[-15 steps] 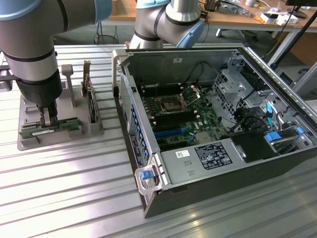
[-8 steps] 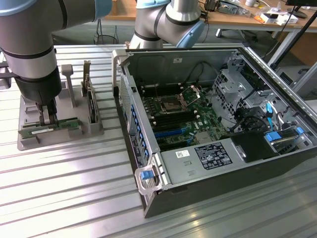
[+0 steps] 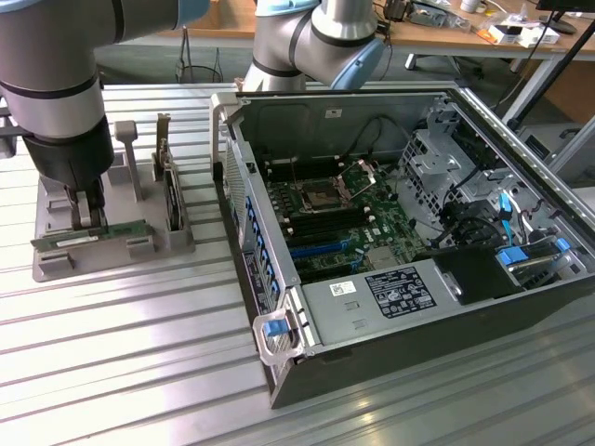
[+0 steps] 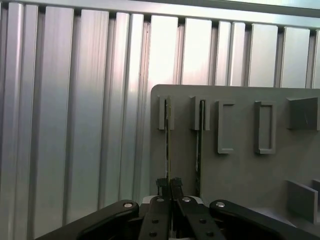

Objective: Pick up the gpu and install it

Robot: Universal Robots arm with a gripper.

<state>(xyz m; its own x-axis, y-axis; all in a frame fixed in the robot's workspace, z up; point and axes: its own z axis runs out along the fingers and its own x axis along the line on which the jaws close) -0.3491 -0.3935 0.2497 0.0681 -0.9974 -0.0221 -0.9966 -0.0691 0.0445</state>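
The pincer (image 3: pixel 88 216) stands straight down over the grey tray (image 3: pixel 56 265), nipped nearly shut on the top edge of the gpu (image 3: pixel 102 234). This one green stick is held just above a slot along the tray's near rim. One dark card (image 3: pixel 173 200) stands upright just beside it, apart from the fingers. The wrist view shows both boards edge-on, the gpu (image 4: pixel 167 145) between the fingertips (image 4: pixel 162 186). The ribbed desk (image 3: pixel 139 353) lies open in front. One opened computer case (image 3: pixel 372 362) sits near the tray; its two labels (image 3: pixel 402 293) are unreadable.
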